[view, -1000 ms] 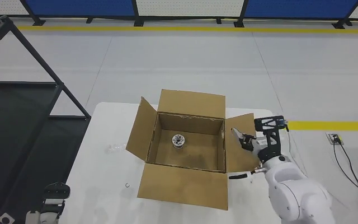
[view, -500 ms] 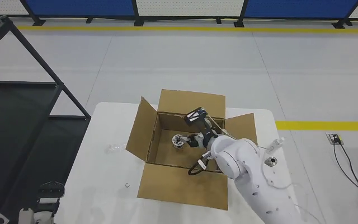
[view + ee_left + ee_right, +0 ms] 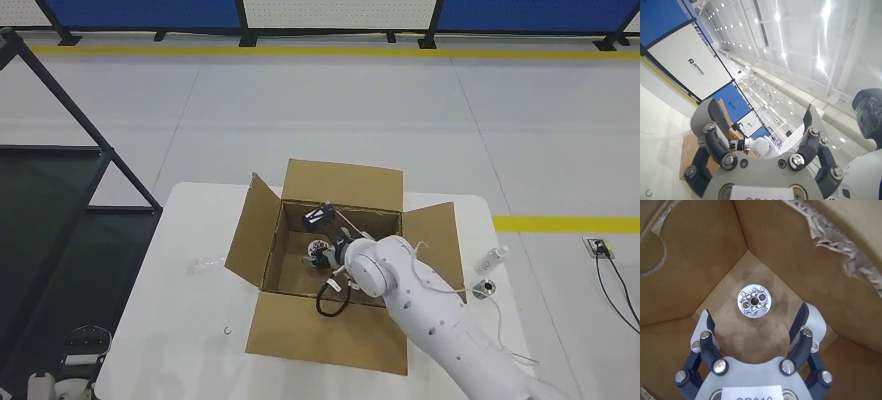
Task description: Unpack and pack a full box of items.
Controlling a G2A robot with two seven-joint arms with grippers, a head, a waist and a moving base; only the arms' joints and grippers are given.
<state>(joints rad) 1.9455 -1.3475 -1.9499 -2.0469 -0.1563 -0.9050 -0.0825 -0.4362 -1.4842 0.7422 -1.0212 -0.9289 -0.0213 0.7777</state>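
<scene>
Surface: a white table (image 3: 170, 300) is set on a pale grey floor. A yellow line (image 3: 300, 50) is painted across the far floor, and blue panels (image 3: 140, 12) are lined up behind it. A dark frame (image 3: 60, 200) is seen beside the table.

An open cardboard box (image 3: 330, 340) is placed mid-table with all four flaps folded outward. Its floor is stained grey in patches.

Task item: a round metal disc (image 3: 753, 303) with a centre hole and notched ribs is laid flat on the box floor, near a far corner. It is also seen from above (image 3: 316, 250).

Right gripper (image 3: 756, 311): it is held inside the box, above the disc, with the fingers spread wide. The disc is framed between the two pads and is not touched by either.

Left gripper (image 3: 762, 105): it is parted, nothing is held, and it is pointed up toward the ceiling lights, well apart from the box.

Hard to make out: from above, the disc and much of the box floor are covered by the right arm. A small bottle (image 3: 490, 262) is noted near the right flap. A clear scrap (image 3: 207, 264) and a tiny ring (image 3: 229, 331) are too small to identify. A torn flap edge (image 3: 848, 247) is blurred.
</scene>
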